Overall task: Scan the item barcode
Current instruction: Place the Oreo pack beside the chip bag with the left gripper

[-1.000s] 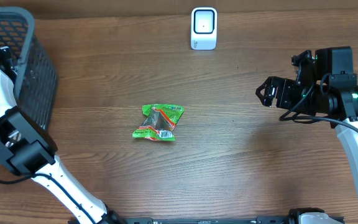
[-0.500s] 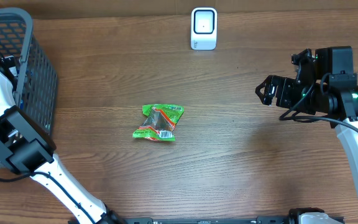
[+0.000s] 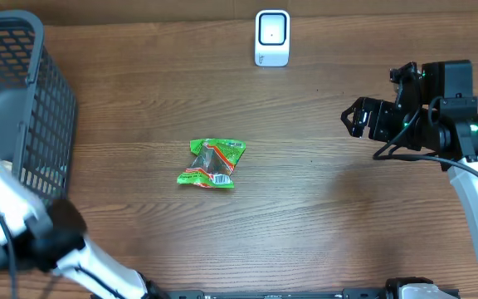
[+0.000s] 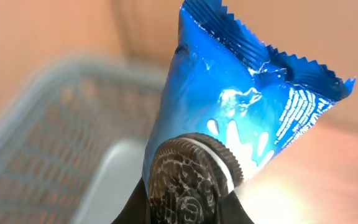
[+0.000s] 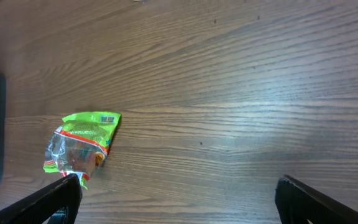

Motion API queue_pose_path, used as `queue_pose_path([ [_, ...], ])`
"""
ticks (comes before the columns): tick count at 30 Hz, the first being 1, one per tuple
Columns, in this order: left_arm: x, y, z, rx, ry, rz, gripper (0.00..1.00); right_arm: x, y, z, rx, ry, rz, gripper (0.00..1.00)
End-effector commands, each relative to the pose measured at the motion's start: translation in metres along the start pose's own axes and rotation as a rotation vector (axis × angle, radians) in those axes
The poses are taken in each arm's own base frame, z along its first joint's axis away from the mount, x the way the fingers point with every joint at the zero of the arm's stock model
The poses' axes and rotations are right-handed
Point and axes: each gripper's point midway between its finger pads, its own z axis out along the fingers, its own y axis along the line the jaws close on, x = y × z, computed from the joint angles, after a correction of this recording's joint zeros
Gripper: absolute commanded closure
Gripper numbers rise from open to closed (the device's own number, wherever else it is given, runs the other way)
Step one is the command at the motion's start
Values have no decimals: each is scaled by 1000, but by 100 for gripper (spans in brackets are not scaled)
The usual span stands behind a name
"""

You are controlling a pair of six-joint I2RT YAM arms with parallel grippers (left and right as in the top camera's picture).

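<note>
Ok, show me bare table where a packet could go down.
Bare wood between the green packet and the right pincer, and along the near edge below it. Also between the basket and the scanner. Crowded only at the far left, by the basket and left arm.

Brown wooden table (image 3: 305,232)
Its grain runs side to side under even light, with a faint shadow near the right edge.

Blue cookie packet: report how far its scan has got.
Done: the left tool is shut on the blue cookie packet, held up with the basket behind it. In hand: the carry. Left: showing its barcode to the scanner. The right tool hangs open; a green packet lies on the table.
</note>
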Motion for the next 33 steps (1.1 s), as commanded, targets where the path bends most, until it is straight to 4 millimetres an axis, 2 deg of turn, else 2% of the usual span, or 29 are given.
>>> queue_pose_path([
  [1, -24, -89, -99, 279, -139, 39, 96, -7, 1, -2, -8, -24, 1, 0],
  [3, -10, -121, -120, 341, -101, 67, 96, -8, 2, -2, -9, -29, 0, 0],
  [4, 5, -141, -126, 382, -47, 83, 96, -9, 2, -2, -10, -34, -2, 0],
  [5, 25, -162, -128, 426, 37, 94, 96, -10, 2, -3, -11, -38, -4, 0],
  [8, 67, -188, -116, 437, 228, 102, 96, -12, 3, -3, -12, -44, -6, 0],
  [9, 87, -195, -106, 414, 321, 111, 96, -12, 3, -3, -13, -46, -6, 0],
  [12, 122, -211, -81, 402, 473, 149, 96, -14, 3, -3, -14, -52, -9, 0],
  [15, 164, -234, -42, 420, 635, 185, 96, -15, 4, -3, -16, -58, -16, 0],
  [16, 190, -242, -20, 414, 725, 190, 96, -16, 2, -3, -8, -61, -16, 0],
  [20, 258, -238, 26, 273, 920, 181, 96, -16, 2, -3, -5, -64, -16, 0],
  [21, 269, -239, 32, 261, 948, 178, 96, -17, 2, -3, -6, -65, -17, 0],
  [24, 332, -247, 54, 267, 1065, 151, 96, -18, 2, -3, -3, -71, -18, 0],
  [27, 365, -259, 58, 334, 1118, 90, 96, -19, 0, -3, 4, -73, -18, 0],
  [28, 372, -262, 57, 356, 1131, 78, 87, -19, 0, -3, 4, -73, -18, 0],
  [30, 371, -264, 59, 362, 1120, 80, 33, -21, 0, -3, 9, -84, -21, 0],
  [31, 366, -265, 60, 370, 1103, 87, 10, -22, 0, -3, 7, -88, -22, 0],
  [32, 358, -267, 60, 384, 1080, 100, 0, -23, 0, -3, 6, -92, -23, 0],
  [33, 348, -268, 60, 391, 1058, 105, 0, -23, 1, -3, 5, -93, -24, 0],
])
